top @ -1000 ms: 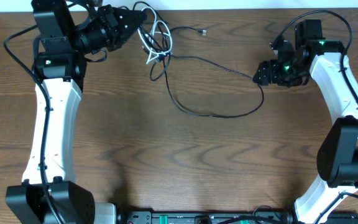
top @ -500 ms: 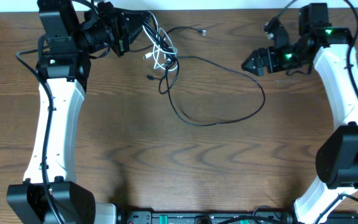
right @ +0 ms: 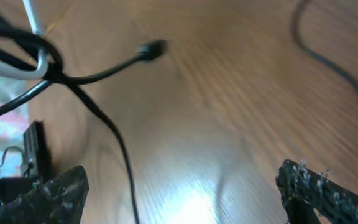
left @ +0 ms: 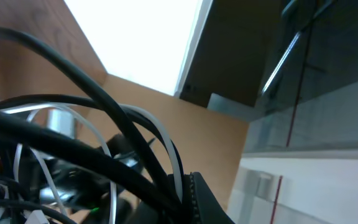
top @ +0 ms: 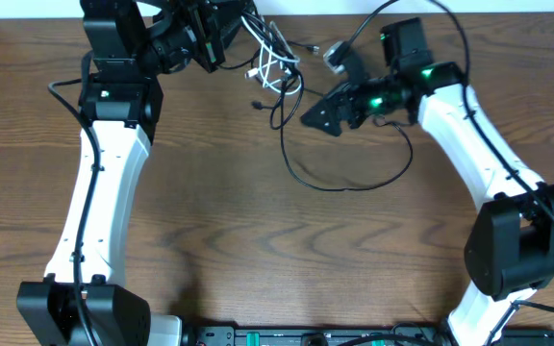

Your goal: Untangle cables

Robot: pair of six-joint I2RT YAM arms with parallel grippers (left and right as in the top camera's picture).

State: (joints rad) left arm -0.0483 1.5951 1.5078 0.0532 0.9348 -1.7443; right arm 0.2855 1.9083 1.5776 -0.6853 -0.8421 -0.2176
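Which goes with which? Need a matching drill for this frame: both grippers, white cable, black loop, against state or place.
Column 1
1. left gripper
2. right gripper
3. white cable
4. black cable loop

Column 2
A. open, nothing between the fingers
B. lying in a wide curve on the table
C. shut on the cable bundle
D. tangled into the bundle near the table's far edge

Pairs: 1-C, 2-A, 3-D, 4-B
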